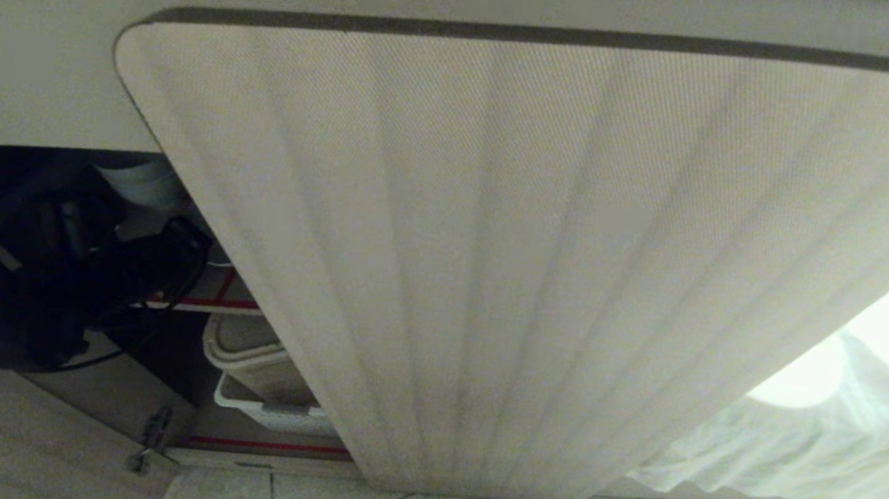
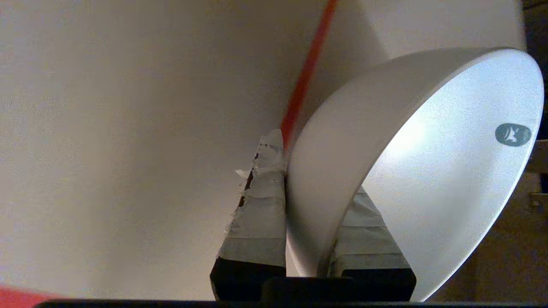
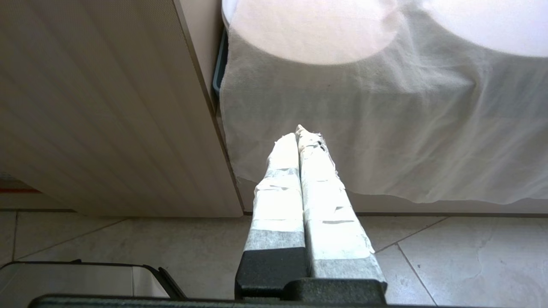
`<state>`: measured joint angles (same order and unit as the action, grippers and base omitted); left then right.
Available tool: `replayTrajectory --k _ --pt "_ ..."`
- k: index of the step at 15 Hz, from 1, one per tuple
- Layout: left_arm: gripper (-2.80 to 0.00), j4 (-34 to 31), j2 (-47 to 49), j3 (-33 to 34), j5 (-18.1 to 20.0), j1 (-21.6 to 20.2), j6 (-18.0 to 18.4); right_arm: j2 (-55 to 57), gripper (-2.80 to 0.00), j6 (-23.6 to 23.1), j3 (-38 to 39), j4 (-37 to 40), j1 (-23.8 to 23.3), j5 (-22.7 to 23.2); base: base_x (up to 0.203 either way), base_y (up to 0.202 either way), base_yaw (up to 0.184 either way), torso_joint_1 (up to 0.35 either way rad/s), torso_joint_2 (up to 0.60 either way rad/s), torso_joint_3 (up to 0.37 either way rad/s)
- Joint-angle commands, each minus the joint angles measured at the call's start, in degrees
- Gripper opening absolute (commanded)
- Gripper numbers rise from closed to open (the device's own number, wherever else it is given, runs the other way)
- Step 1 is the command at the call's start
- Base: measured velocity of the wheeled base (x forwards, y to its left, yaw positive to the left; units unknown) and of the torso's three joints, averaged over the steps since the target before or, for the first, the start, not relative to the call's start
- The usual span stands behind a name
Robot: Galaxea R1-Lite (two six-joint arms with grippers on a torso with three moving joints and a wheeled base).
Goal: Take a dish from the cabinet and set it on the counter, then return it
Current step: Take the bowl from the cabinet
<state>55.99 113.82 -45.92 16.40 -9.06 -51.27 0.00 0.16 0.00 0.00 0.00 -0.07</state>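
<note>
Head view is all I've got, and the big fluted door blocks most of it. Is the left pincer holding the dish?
Observer: Yes. In the left wrist view the left pincer is shut on the white bowl, one finger outside its wall, the other inside.
Operator: Is the bowl level?
Observer: No, that view shows it tipped on edge, with a small dark logo on its inner wall.
Operator: And the right pincer?
Observer: The right wrist view shows the right pincer shut and empty, above the floor tiles, facing a white cloth beside the fluted door.
</note>
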Motion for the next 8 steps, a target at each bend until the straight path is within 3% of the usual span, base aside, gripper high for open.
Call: replayTrajectory --k 1,8 --pt "-2.8 0.6 -2.0 -0.3 0.1 -0.3 -0.4 0.0 -2.8 0.0 0.0 0.0 0.1 0.0 0.0 0.0 0.0 0.0 0.0 0.0" --pt "-2.8 0.3 -3.1 1.2 -0.2 -0.1 -0.6 0.0 -2.8 0.0 0.0 0.0 0.1 0.0 0.0 0.0 0.0 0.0 0.0 0.0"
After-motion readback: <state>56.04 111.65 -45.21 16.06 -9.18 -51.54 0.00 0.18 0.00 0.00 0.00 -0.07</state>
